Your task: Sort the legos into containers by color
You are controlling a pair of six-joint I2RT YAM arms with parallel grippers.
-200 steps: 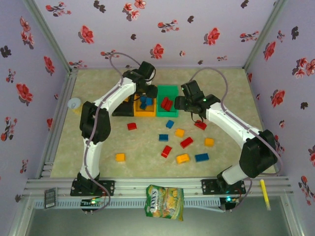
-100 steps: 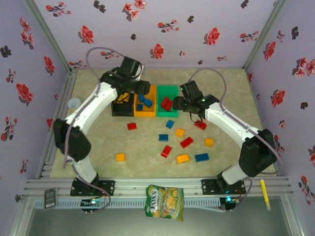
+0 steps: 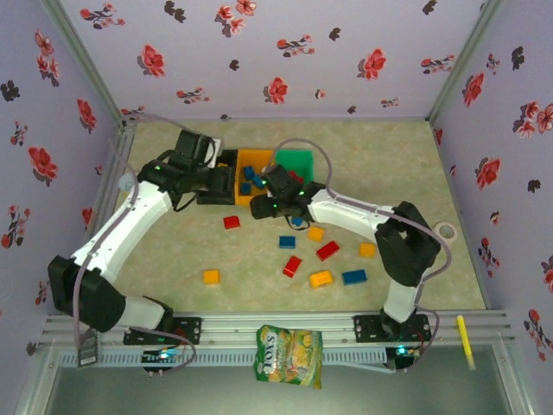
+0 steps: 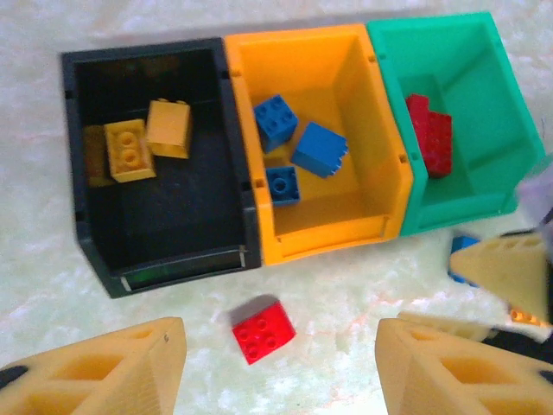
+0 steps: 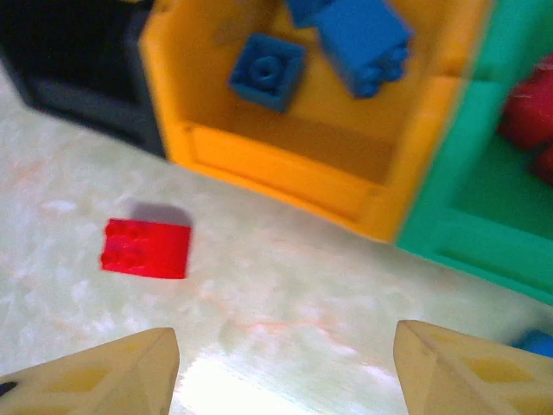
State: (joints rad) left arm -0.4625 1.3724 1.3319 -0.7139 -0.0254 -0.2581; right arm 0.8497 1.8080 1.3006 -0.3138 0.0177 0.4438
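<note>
The left gripper (image 4: 278, 335) hangs over the table just in front of the three joined bins, its fingers spread apart and clamped on nothing. In its wrist view a lone red brick (image 4: 262, 331) lies flat on the table between the two fingertips, a little nearer the left one and touching neither, just in front of the seam between the black bin (image 4: 155, 255) and the orange bin (image 4: 328, 238). The black bin holds two yellow bricks (image 4: 130, 149), the orange bin three blue bricks (image 4: 318, 149), and the green bin (image 4: 458, 207) at the right end red bricks (image 4: 432, 134).

The right gripper (image 5: 285, 337) hovers before the orange bin's front wall with its jaws also apart and empty; the same red brick sits on the table ahead of its left fingertip. Farther right, eight loose bricks (image 3: 327, 251) in red, blue and yellow lie scattered over the table, well apart from both grippers.
</note>
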